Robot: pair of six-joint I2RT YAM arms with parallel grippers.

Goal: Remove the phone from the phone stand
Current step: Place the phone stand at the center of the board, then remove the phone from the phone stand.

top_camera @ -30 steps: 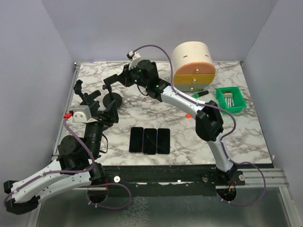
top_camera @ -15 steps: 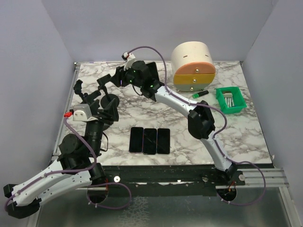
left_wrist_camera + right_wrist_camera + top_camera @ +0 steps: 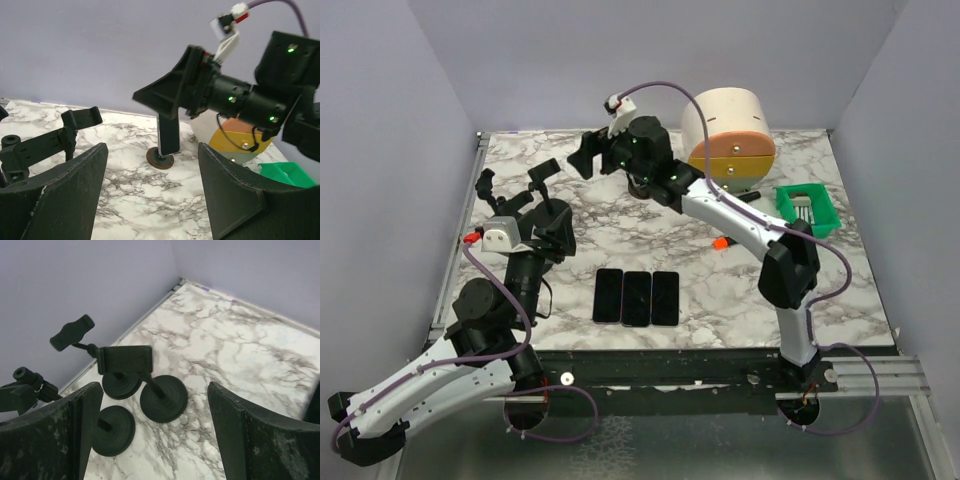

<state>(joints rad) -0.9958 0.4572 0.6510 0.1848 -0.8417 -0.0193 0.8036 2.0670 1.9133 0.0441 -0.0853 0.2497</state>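
A dark phone point(image 3: 168, 132) stands upright in a phone stand with a round brown base point(image 3: 160, 160), seen in the left wrist view; in the top view my right arm hides it. My right gripper point(image 3: 582, 160) hovers open just above and left of that phone, nothing between its fingers point(image 3: 235, 435). Below it stand three empty black stands point(image 3: 164, 399), one with its clamp point(image 3: 125, 360) turned sideways. My left gripper point(image 3: 558, 232) is open and high beside those stands, pointing at the phone from about a hand's length away point(image 3: 152, 150).
Three dark phones point(image 3: 637, 297) lie flat side by side near the front edge. A round cream drawer unit point(image 3: 730, 135) stands at the back right, a green tray point(image 3: 807, 210) to its right. A small orange piece point(image 3: 719, 243) lies mid-table. The left wall is close to the stands point(image 3: 485, 185).
My right gripper has opened, moved away from a black stand's clamp and swung right and up. My left arm has shifted slightly towards the stands.
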